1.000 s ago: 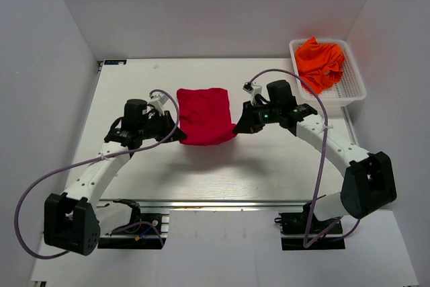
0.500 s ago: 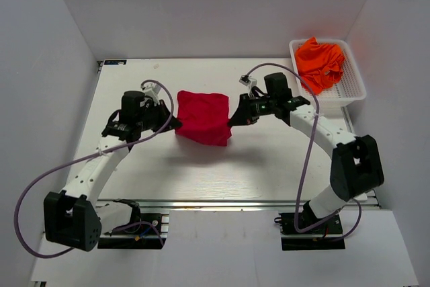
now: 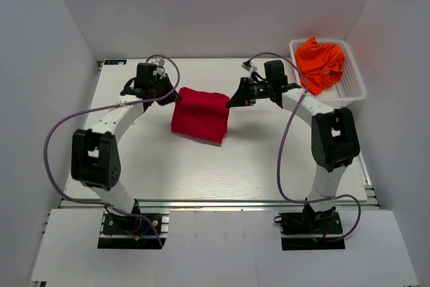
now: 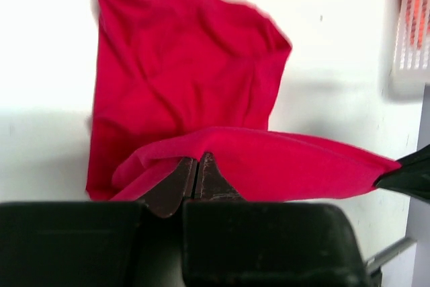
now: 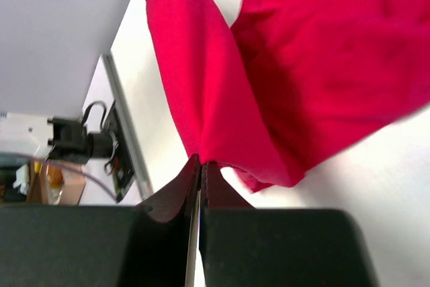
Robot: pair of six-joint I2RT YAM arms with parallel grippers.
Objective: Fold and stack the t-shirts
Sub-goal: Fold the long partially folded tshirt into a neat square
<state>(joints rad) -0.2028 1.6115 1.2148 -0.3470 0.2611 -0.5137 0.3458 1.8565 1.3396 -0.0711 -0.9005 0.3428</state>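
Top view: the red t-shirt [image 3: 199, 115] sits near the middle of the table [image 3: 201, 173], a little toward 12 o'clock. Its lower edge is lifted, carried toward 12 o'clock and strung between my two claws. The rest hangs down to the table toward 6 o'clock. The orange t-shirts [image 3: 321, 62] lie heaped in the basket [image 3: 354, 78] at 2 o'clock, well apart from the work.

Left claw [image 3: 172, 96]: clamped on the shirt's 10 o'clock corner. My wrist view shows the jaws pressed together with a fold of cloth coming out of them.
Right claw [image 3: 233, 102]: clamped on the 2 o'clock corner, with only a thin lip of fabric between the tips.

Risks, as I judge them:
1. The right pinch looks shallow. If my arms pull apart, that corner may slip out, and the edge would collapse and land askew.
2. I cannot tell how many layers each claw holds. If the counts differ, the fold would come down uneven.
3. The held edge looks taut. If I lower it with any slack, a wrinkle could be trapped underneath.
4. My right forearm is near the basket. A wide swing toward 3 o'clock could knock it.
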